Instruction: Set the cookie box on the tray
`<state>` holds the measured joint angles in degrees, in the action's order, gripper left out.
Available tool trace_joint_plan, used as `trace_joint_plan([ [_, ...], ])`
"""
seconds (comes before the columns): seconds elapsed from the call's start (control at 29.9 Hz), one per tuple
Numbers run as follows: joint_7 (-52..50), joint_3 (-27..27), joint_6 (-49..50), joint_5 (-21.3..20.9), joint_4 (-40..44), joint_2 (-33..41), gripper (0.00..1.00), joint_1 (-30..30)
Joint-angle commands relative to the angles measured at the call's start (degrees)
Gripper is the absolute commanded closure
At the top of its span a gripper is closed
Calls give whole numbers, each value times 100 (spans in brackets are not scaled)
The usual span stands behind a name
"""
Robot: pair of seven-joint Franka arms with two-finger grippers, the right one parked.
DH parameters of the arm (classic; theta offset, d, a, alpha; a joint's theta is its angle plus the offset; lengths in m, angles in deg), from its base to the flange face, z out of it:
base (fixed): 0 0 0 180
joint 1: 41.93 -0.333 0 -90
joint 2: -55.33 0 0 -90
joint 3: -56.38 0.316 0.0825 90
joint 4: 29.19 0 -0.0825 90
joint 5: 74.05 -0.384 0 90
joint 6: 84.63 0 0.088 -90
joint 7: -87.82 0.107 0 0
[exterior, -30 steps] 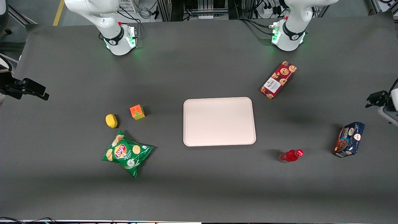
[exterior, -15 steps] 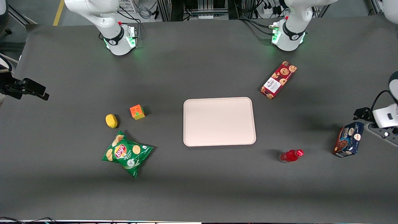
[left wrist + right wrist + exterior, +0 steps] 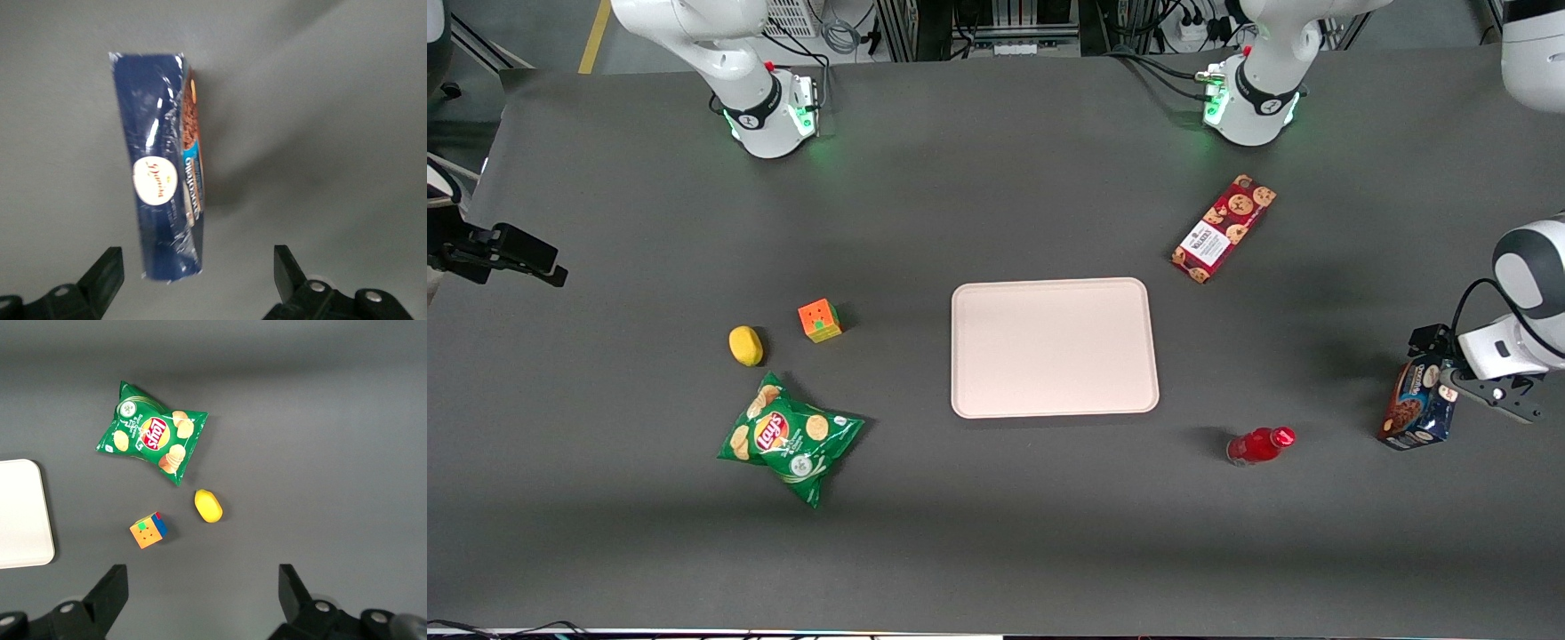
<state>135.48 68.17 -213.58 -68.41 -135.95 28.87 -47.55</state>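
- My working arm reaches in from its own end of the tabletop [image 3: 996, 533], the white forearm angled down so that my tool [image 3: 1463, 382] hangs over the cookie box [image 3: 1420, 405], at the box's end that is farther from the front camera.
- The tool's two fingers [image 3: 103, 277] are spread wide apart and hold nothing; in the wrist view the cookie box [image 3: 160, 193] lies between the lines of the two fingers, closer to one of them, and neither finger touches it.
- The cookie box stands on the tabletop on a narrow side, a dark blue face with a round white logo turned up toward my wrist camera and the chocolate cookie picture on the face beside it.
- The tray [image 3: 1054, 347] lies flat near the middle of the tabletop, well apart from the cookie box, with nothing on it.
- A red bottle [image 3: 1260, 444] lies on its side between the cookie box and the tray, a little nearer to the front camera than both.
- A red cookie box [image 3: 1224, 228] lies farther from the front camera, near my arm's base.
- A chip bag [image 3: 790, 438], a lemon [image 3: 745, 345] and a colour cube [image 3: 820, 320] lie toward the parked arm's end.
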Motion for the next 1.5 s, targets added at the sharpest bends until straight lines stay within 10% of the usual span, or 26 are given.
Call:
trace_joint_plan([
  [0.0,-64,-1,-437,227,-47,-202,0,-1],
  [0.5,-161,-1,-702,297,-12,-299,9,8],
  [0.8,-214,-1,-693,297,23,-290,100,8],
  [1.47,-645,69,1819,-115,1894,88,100,35],
])
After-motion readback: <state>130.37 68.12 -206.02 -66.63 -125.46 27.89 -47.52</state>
